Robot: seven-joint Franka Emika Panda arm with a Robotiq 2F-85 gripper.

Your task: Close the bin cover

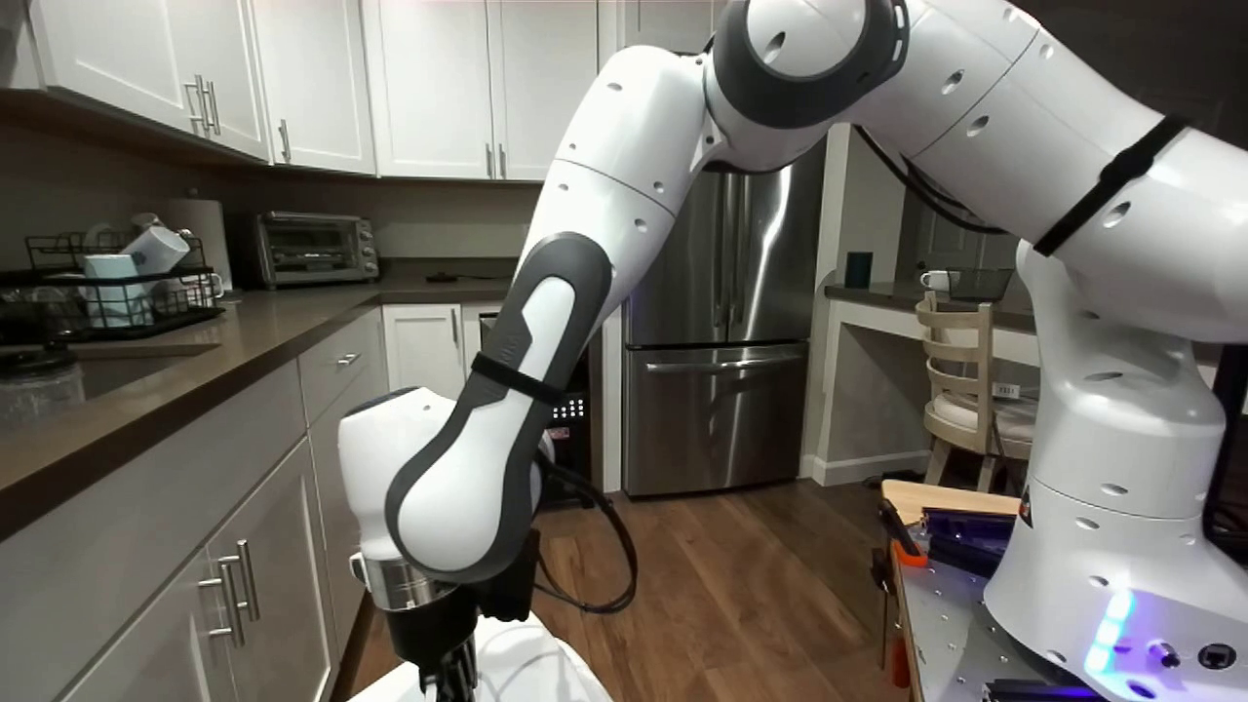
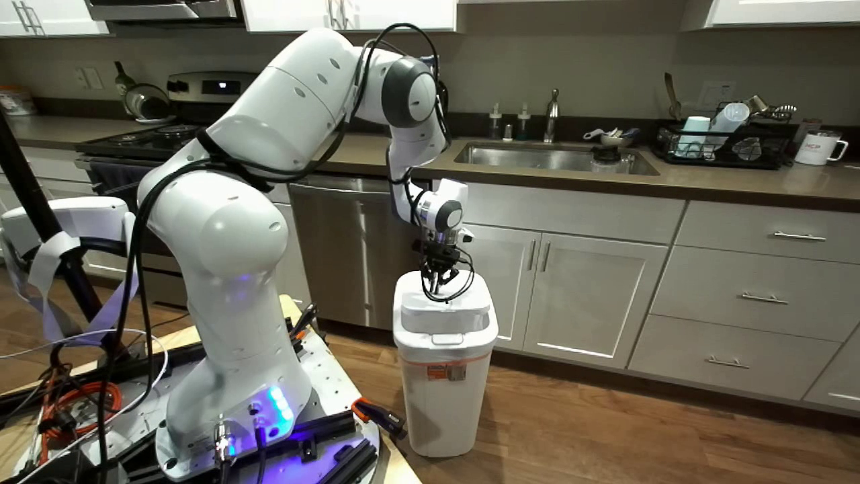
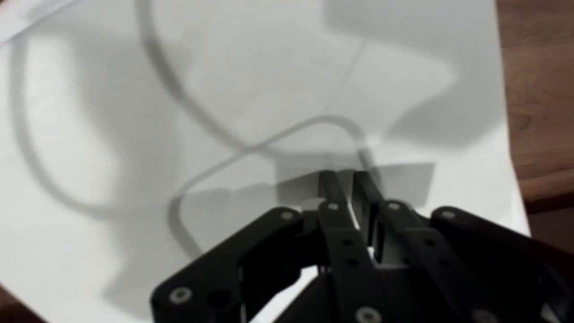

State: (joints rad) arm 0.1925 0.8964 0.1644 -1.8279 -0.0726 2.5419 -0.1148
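The white bin stands upright on the floor in an exterior view. The white bin cover lies across the back of its top, with a shaded hollow in front of it by the rim. The cover also shows at the bottom of an exterior view and fills most of the wrist view as a pale, shadowed surface. My gripper points down over the cover, its fingers close together with a narrow gap and nothing seen between them. It also shows in both exterior views. Whether the fingertips touch the cover is unclear.
White cabinets and a dishwasher stand behind the bin. The robot's table is beside it, with an orange-and-black tool at its edge. Wood floor lies around the bin. A cable loops near the gripper.
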